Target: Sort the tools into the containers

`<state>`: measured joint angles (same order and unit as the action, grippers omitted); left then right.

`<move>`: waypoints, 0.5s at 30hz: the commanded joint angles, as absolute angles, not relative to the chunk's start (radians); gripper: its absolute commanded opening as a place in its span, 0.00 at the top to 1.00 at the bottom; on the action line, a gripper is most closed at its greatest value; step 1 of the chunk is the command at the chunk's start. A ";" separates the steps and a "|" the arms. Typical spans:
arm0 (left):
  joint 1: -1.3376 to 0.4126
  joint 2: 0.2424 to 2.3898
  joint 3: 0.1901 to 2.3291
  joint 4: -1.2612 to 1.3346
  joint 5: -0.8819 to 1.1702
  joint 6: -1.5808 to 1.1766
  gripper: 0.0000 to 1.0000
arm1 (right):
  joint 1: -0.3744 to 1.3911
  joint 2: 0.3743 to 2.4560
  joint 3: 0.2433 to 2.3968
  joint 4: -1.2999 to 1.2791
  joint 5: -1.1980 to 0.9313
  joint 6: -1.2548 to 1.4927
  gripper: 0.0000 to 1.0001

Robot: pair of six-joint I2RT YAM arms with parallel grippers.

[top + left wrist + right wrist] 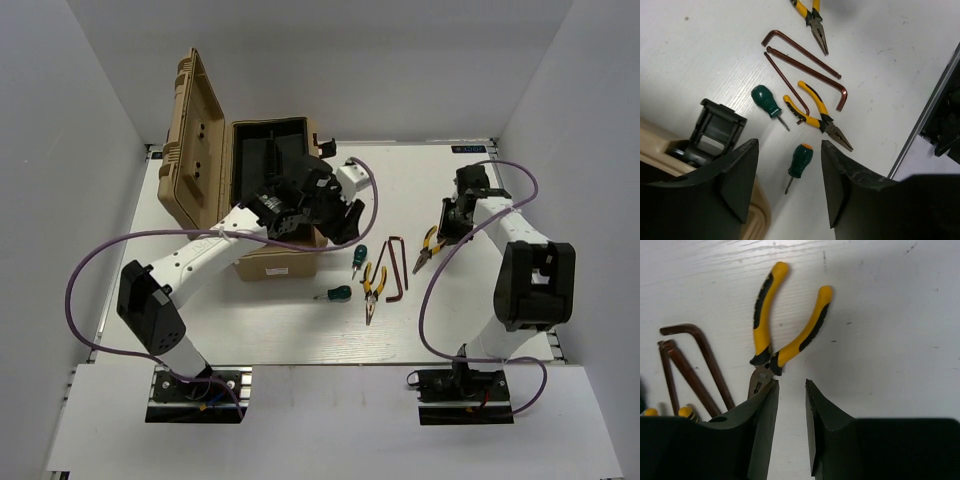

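Tools (pixel 372 283) lie loose on the bench (pixel 300 335), four o'clock of the tan case (pixel 195 140); left gripper (pixel 788 150) and right gripper (pixel 791 387) jaws released.

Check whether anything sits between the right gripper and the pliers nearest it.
Nothing visible does. The right gripper hangs open right at the nose of the pliers on the bare table. The hex keys lie apart to one side.
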<state>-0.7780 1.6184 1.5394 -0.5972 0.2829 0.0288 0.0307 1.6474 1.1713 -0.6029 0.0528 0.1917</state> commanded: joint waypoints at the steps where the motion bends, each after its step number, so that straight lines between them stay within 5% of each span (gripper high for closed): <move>1: -0.824 1.582 1.522 -0.607 0.212 0.078 0.36 | 0.018 1.713 1.232 -0.610 0.109 0.255 0.66; 15: -0.891 1.572 1.428 -0.607 0.094 0.110 0.27 | 0.008 1.870 1.302 -0.595 0.115 0.305 0.56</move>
<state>-0.8860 1.6173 1.4387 -0.6182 0.1360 0.0978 0.0139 1.8584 1.2640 -0.6060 0.0834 0.2817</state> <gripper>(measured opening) 0.727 0.437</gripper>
